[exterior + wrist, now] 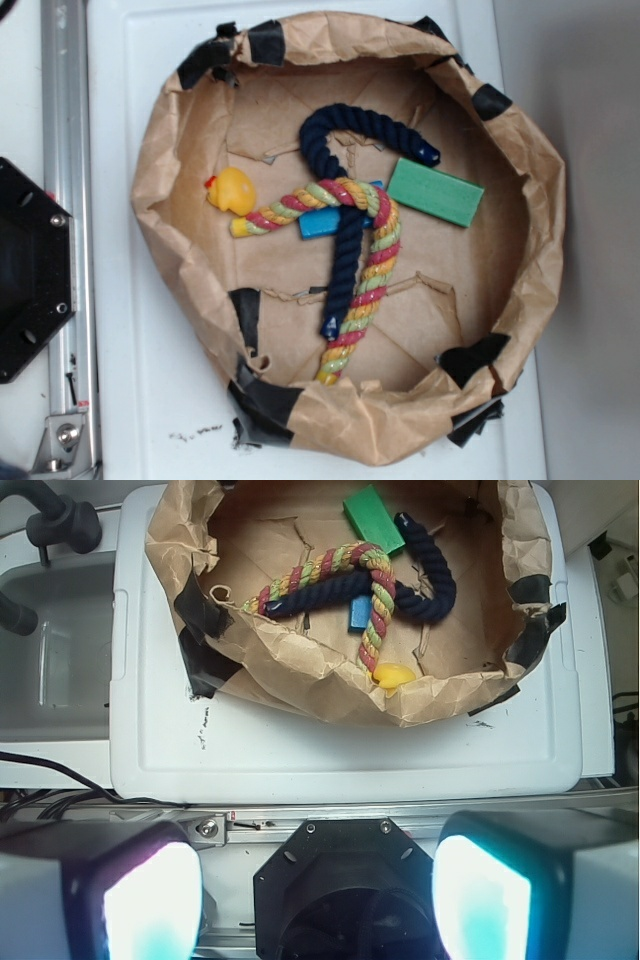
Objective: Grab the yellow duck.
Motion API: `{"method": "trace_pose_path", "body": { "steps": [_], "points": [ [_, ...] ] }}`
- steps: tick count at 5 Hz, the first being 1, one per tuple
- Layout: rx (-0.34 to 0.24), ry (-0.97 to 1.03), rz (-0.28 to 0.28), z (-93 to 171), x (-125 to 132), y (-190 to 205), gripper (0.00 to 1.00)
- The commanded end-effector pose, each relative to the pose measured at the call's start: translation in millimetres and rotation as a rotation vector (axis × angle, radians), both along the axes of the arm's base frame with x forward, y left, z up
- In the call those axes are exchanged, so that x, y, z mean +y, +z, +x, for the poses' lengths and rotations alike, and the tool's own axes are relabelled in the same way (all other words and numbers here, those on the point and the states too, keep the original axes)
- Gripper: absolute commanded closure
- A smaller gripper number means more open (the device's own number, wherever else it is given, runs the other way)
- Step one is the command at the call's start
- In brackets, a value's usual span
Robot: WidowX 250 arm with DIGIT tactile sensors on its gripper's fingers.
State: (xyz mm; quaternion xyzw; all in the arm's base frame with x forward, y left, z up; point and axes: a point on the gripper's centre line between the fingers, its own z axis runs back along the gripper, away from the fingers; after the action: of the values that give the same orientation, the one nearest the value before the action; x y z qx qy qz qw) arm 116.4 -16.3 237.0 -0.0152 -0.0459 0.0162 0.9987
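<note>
Resting against the left inner wall of the crumpled brown paper bowl [160,150], the small rounded yellow rubber duck [233,190] has its red-orange beak turned toward the paper, and its far side touches the yellow-tipped end of the striped red-green-yellow rope [375,255]. A dark navy rope [345,250] crosses that striped one near a blue block [325,222], with a green rectangular block [435,192] further right. In the wrist view the gripper [315,900] sits well back from the bowl over the white table [330,750], its fingers spread wide and holding nothing. The risks look plain from here: the duck is tucked close under the paper wall, so one finger could catch the rim and crumple or drag the bowl. A close aimed slightly off could pinch the rope tip instead, or nudge the round toy so it rolls away.
</note>
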Motion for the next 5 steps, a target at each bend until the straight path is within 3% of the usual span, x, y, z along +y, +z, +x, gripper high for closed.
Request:
{"method": "trace_pose_path", "body": {
  "steps": [1, 2, 4, 5],
  "points": [
    [0.000, 0.000, 0.000, 0.0, 0.0, 0.0, 0.00],
    [0.017, 0.072, -0.023, 16.3, 11.2, -12.3, 0.00],
    [0.017, 0.072, -0.023, 16.3, 11.2, -12.3, 0.00],
    [0.112, -0.069, -0.072, 61.0, 27.0, -22.6, 0.00]
  ]
}}
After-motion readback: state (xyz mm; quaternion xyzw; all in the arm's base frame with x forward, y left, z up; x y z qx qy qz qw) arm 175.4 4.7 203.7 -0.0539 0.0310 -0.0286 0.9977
